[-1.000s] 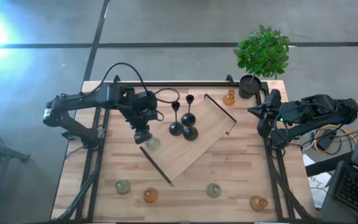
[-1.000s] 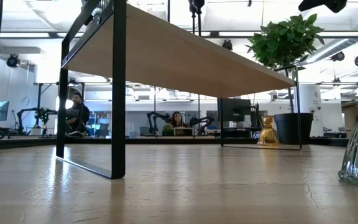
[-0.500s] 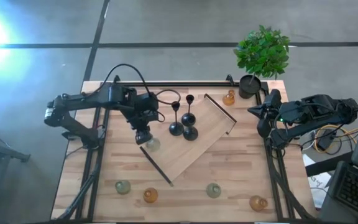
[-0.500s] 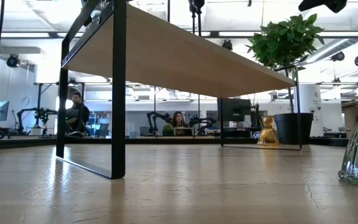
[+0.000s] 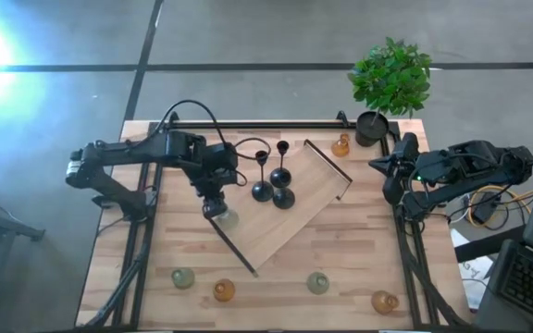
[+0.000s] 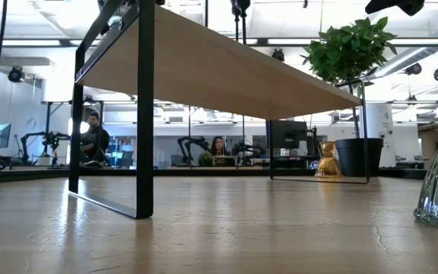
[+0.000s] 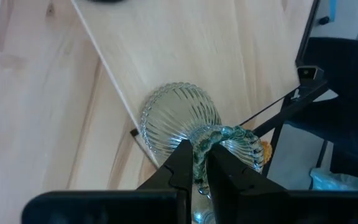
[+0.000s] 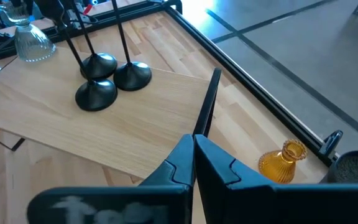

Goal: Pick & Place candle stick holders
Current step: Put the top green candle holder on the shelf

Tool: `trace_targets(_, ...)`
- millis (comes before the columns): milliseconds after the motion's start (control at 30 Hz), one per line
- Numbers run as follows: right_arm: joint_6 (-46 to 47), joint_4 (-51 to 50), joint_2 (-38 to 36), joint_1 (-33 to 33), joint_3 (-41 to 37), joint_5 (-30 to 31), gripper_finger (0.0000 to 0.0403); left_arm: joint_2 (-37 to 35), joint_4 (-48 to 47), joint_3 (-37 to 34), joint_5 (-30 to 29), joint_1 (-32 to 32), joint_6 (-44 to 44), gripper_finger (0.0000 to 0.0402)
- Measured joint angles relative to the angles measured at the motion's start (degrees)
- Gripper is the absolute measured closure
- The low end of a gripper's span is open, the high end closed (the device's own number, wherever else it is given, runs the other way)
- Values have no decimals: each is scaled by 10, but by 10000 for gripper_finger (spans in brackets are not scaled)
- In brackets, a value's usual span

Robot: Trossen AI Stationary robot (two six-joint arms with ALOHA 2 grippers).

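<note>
The left gripper, clamped on the rim of a clear glass holder at the raised wooden shelf's corner farthest from the three black holders, is apparently mid-placement, so next it must set the glass down and release, while the right gripper waits closed beyond the shelf's far end.

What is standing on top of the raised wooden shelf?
Three black holders stand together on the wooden shelf. At its edge the left tool is shut on a clear glass holder. What lies under the shelf is covered from above.
</note>
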Motion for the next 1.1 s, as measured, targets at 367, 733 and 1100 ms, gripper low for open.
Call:
trace_targets(367, 0, 0, 0, 0, 0, 0, 394, 6, 9, -7, 19, 1, 6, 373)
trace_targets(733, 0, 0, 0, 0, 0, 0, 394, 8, 9, -9, 10, 0, 7, 303)
trace_targets(1100, 0, 0, 0, 0, 0, 0, 394, 8, 14, -6, 16, 0, 1, 290)
